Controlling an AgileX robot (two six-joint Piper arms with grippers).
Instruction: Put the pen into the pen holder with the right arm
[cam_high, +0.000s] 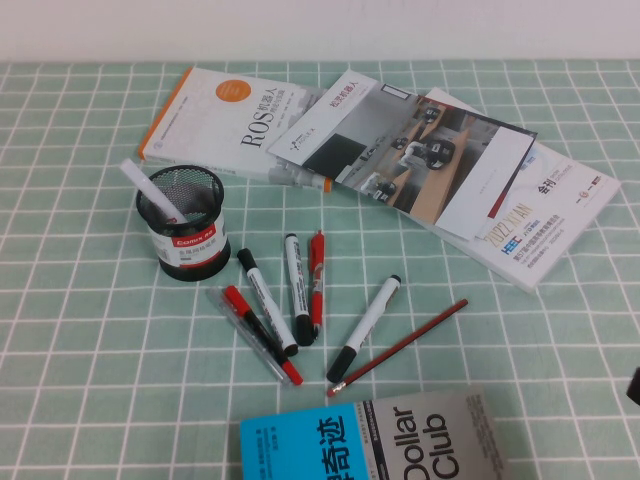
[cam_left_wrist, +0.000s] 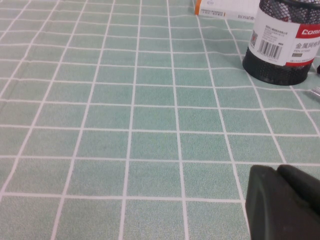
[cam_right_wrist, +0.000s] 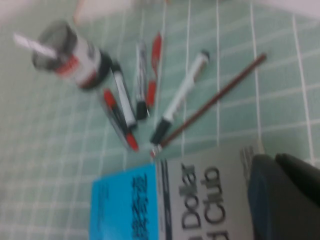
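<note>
Though the pen (cam_high: 365, 314) lies far from the holder (cam_high: 183, 235), the shut, empty right gripper (cam_right_wrist: 272, 165) hangs above the book (cam_right_wrist: 200, 200); left gripper (cam_left_wrist: 280, 172) waits apart, shut and empty.

open cloth (cam_high: 90, 340) left of pen holder (cam_high: 183, 238) — books (cam_high: 400, 150) crowd behind.

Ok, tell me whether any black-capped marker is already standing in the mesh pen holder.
No: in the high view the pen holder contains only a white paper strip, and the three black-capped markers lie on the tablecloth.
</note>
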